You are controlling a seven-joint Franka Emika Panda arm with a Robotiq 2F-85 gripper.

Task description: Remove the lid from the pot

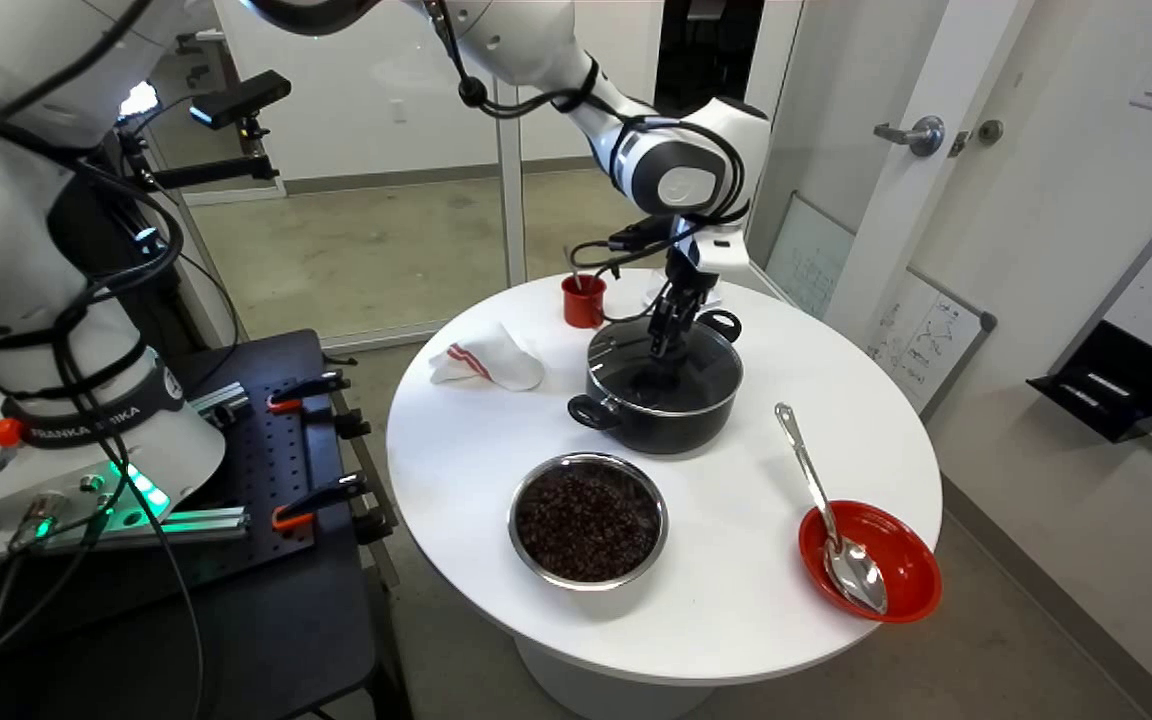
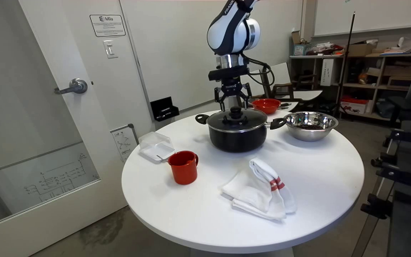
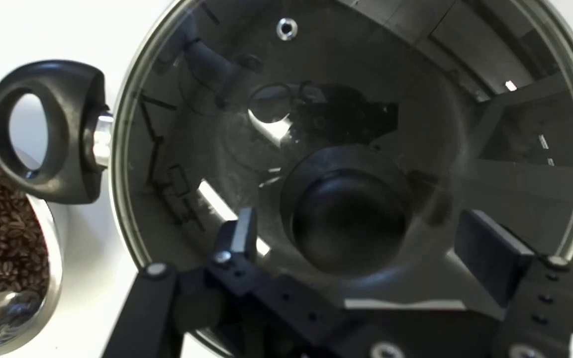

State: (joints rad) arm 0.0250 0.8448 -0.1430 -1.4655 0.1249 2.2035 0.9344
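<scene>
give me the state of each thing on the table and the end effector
Pot: upright, covered
Lid: resting on the pot
End effector: open, not gripping the lid
Steel bowl: upright, holding coffee beans
Red bowl: upright, holding a metal spoon
Red mug: upright
White towel: loosely folded
Clear container: open or shut unclear
</scene>
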